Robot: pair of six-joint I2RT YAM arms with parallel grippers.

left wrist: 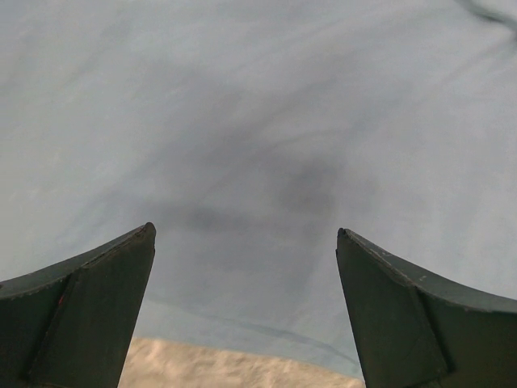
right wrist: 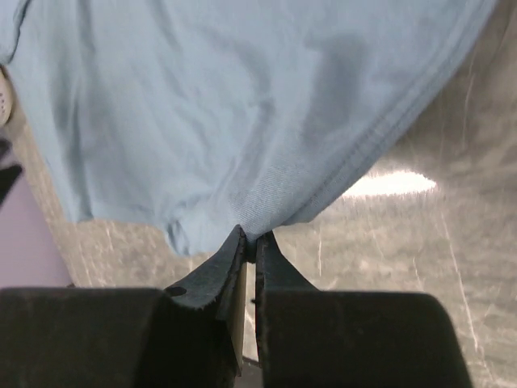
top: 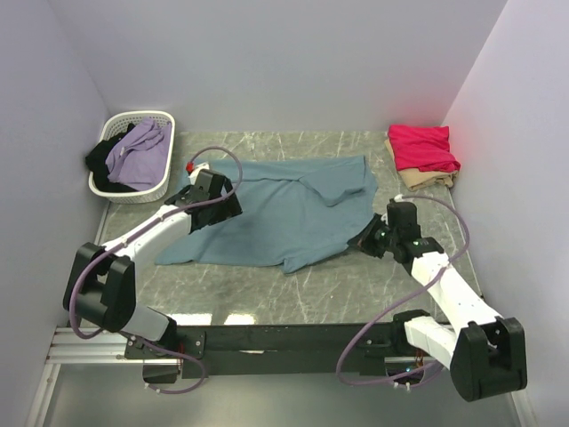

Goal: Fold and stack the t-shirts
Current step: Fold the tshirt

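We hold the hem of the teal-blue t-shirt [top: 276, 213], spread on the worktop [top: 338, 289], in the clenched right end effector [right wrist: 250, 238]; the left end effector [left wrist: 246, 234] hangs released above. We should pinch there, lifting evenly.

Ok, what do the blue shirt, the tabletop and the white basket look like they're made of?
Blue shirt: soft matte knit, probably cotton jersey; it wrinkles and has a stitched hem.
Tabletop: grey veined marble look, glossy, reflecting a lamp; possibly laminate.
White basket: seemingly moulded plastic, with smooth slatted walls.
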